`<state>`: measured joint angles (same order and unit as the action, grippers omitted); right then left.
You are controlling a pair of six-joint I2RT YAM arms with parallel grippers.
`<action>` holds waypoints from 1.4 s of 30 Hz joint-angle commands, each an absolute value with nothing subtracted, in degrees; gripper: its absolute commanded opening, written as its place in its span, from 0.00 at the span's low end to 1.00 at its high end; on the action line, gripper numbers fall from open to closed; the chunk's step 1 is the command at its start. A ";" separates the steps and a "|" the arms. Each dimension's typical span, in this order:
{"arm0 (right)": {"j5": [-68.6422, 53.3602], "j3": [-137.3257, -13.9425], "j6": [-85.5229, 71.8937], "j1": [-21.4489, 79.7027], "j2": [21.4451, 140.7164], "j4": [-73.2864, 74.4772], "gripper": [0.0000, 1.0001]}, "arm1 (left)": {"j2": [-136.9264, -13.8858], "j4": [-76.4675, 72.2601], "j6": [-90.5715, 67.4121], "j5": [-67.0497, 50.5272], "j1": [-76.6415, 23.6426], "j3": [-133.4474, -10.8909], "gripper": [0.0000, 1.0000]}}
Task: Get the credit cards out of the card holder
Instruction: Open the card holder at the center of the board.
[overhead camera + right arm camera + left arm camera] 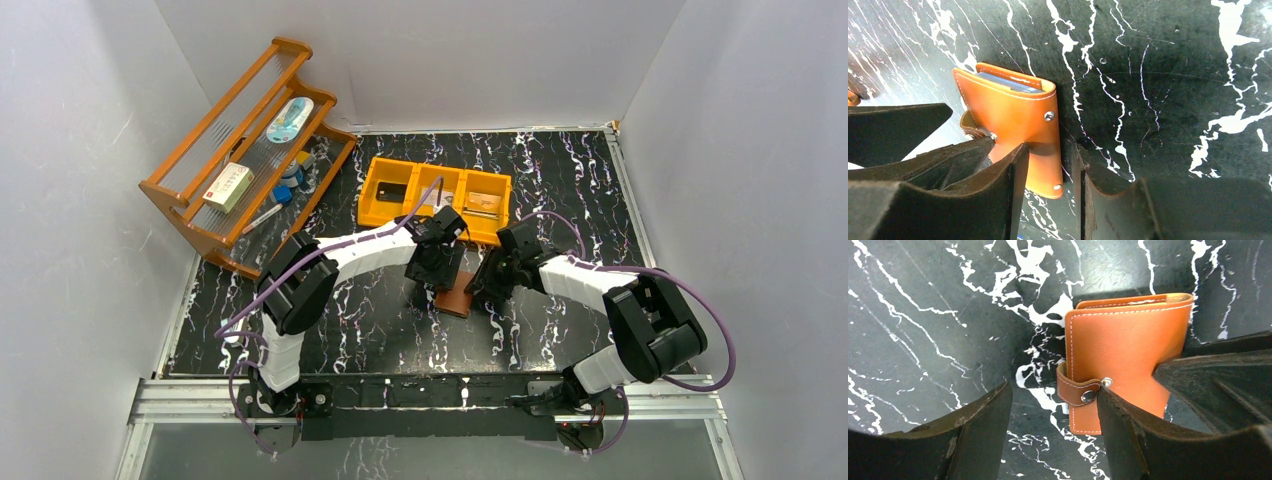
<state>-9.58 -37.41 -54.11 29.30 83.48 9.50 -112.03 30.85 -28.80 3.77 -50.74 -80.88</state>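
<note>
Top view, card holder: the closed brown leather card holder lies on the black marbled table, near of the orange three-compartment bin.
Top view, arms: the left gripper and the right gripper meet over it from either side.
Left wrist, jaws: well apart, clamped on nothing.
Left wrist, holder: its snap strap and the body's left edge sit in the gap, against the right-hand finger. The rest of the body lies beyond that finger.
Right wrist, jaws: partly apart, straddling the holder's right edge. One finger overlaps the leather and the other stands just beside the corner. I cannot tell whether they pinch it.
Right wrist, contents: the blue-grey edges of the credit cards show in the holder's far open mouth.
</note>
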 commanded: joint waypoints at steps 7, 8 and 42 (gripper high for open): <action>-5.43 -36.75 -53.17 29.18 86.02 13.51 0.47 | -110.93 38.02 -26.95 13.94 -50.59 -83.11 0.61; -5.43 -36.78 -53.17 29.18 86.00 13.53 0.47 | -110.59 37.88 -27.04 14.25 -50.57 -83.14 0.60; -6.05 -37.09 -52.43 29.17 86.58 13.01 0.48 | -112.11 35.52 -24.78 16.94 -50.59 -84.87 0.41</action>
<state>-10.24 -38.11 -54.02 29.23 84.09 10.09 -112.12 33.93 -25.47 15.66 -50.74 -83.74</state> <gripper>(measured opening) 0.478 0.420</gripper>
